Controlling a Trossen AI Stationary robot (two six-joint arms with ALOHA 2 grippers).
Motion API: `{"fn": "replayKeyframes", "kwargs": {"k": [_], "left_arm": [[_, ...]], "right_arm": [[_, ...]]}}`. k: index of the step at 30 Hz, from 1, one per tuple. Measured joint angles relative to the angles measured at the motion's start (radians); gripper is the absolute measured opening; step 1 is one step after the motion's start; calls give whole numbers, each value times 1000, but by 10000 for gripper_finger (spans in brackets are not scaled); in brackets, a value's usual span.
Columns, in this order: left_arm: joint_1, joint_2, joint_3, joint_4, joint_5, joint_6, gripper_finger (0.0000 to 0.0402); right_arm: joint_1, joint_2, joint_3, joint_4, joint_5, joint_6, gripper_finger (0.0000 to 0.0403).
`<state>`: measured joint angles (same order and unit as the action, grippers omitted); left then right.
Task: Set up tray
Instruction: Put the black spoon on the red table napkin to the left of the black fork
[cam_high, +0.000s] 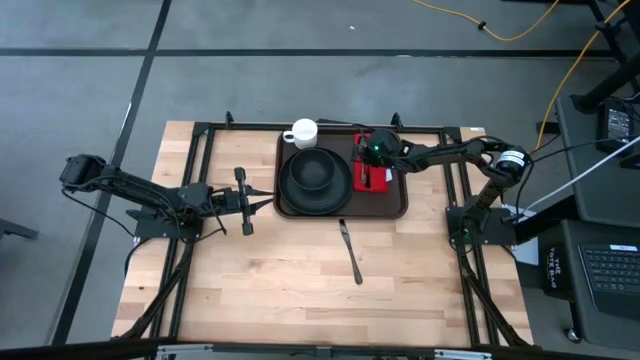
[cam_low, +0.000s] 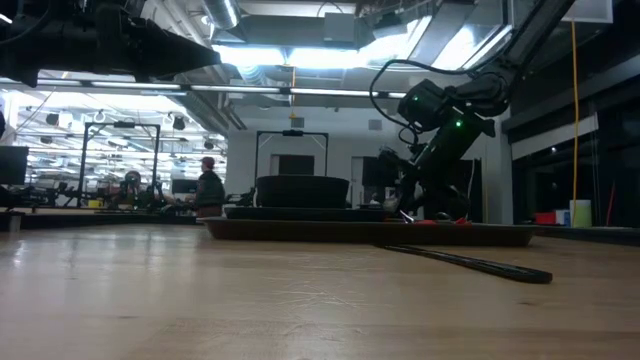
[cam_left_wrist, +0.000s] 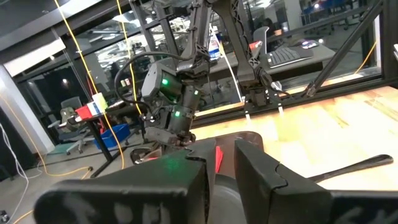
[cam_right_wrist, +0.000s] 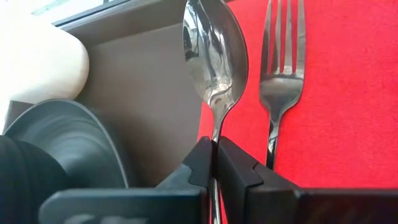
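Observation:
The dark brown tray (cam_high: 394, 204) lies at the table's far middle. On it are a black plate (cam_high: 315, 176) with a bowl, a white mug (cam_high: 303, 132) and a red napkin (cam_high: 381, 178). A fork (cam_right_wrist: 283, 74) lies on the napkin. My right gripper (cam_right_wrist: 216, 152) slants down over the napkin, shut on a spoon (cam_right_wrist: 214, 56). My left gripper (cam_high: 268, 198) hovers level just left of the tray, its fingers (cam_left_wrist: 186, 180) a narrow gap apart with nothing between them. A knife (cam_high: 350, 250) lies on the table in front of the tray. My right gripper pinches the spoon's handle (cam_right_wrist: 215, 134) between its two fingers, a little behind the bowl. The fingers slant down from the table's right side and run along the handle. The spoon's bowl reaches over the napkin's edge beside the fork. I cannot tell whether it rests there.
The tray's right strip around the napkin is crowded by the fork (cam_high: 368, 175) and my right gripper. Black frame rails (cam_high: 200, 160) run along the table's left, right and far sides. Bare wood (cam_high: 300, 290) spreads in front of the tray around the knife.

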<state>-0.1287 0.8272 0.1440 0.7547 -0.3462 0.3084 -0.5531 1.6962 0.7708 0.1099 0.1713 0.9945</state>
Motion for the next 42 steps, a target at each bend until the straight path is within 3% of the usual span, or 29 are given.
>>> {"fn": "replayKeyframes", "kwargs": {"k": [42], "left_arm": [[0,0,0,-11,0,0,45]], "right_arm": [[-25,61,0,73,-34,-30,20]]}}
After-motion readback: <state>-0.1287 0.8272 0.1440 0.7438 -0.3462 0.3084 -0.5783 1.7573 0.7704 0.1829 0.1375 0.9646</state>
